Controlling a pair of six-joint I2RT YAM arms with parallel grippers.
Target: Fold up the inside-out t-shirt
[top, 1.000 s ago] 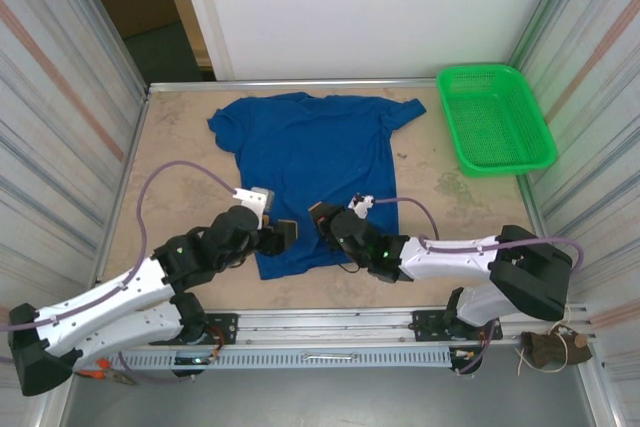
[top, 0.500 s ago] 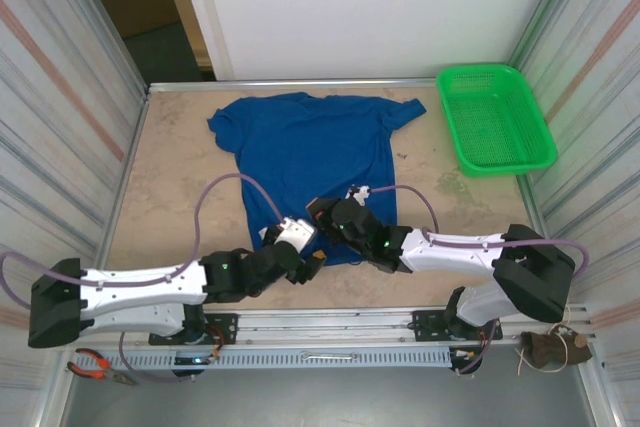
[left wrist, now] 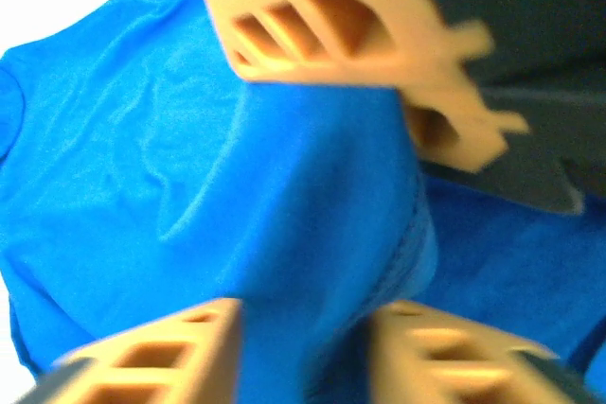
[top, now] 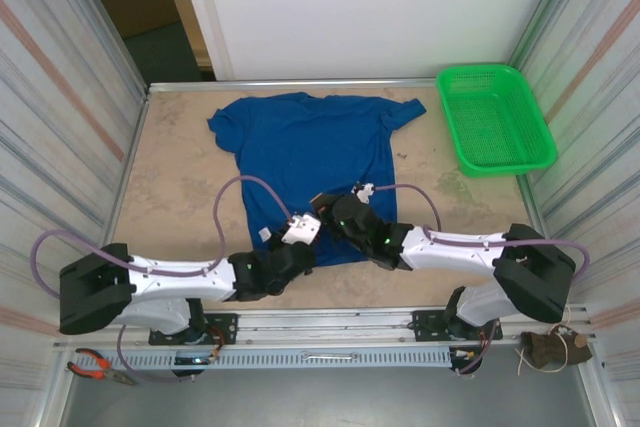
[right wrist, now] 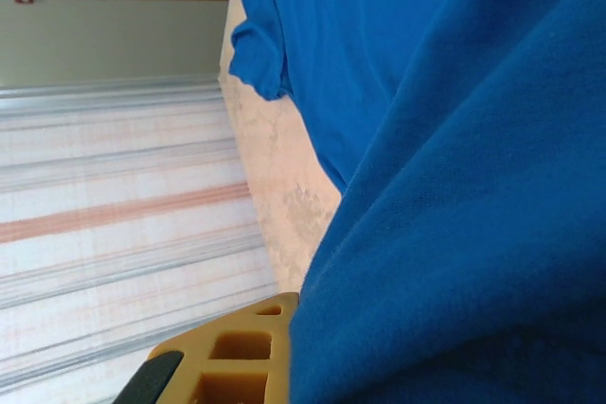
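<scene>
The inside-out t-shirt [top: 310,142], royal blue, lies flat on the table with its sleeves at the far side and its hem toward the arms. My right gripper [top: 326,210] is shut on the hem near its middle and holds a ridge of cloth up. In the left wrist view its orange finger [left wrist: 331,35] stands over that raised cloth [left wrist: 123,167]. My left gripper [top: 308,241] sits just left of it, closing on a fold of the same hem [left wrist: 303,347]. In the right wrist view blue fabric [right wrist: 454,186] drapes over the jaws, leaving one finger [right wrist: 237,357] showing.
A green mesh basket [top: 495,117] stands at the far right corner. Bare table [top: 180,177] lies left and right of the shirt. Corrugated walls close in both sides. Pliers [top: 100,362] lie on the front rail at left.
My left arm came down and turned near the hem's middle, beside the right gripper, and its jaws are closing on the cloth. The right gripper kept its hold and shifted slightly forward.
</scene>
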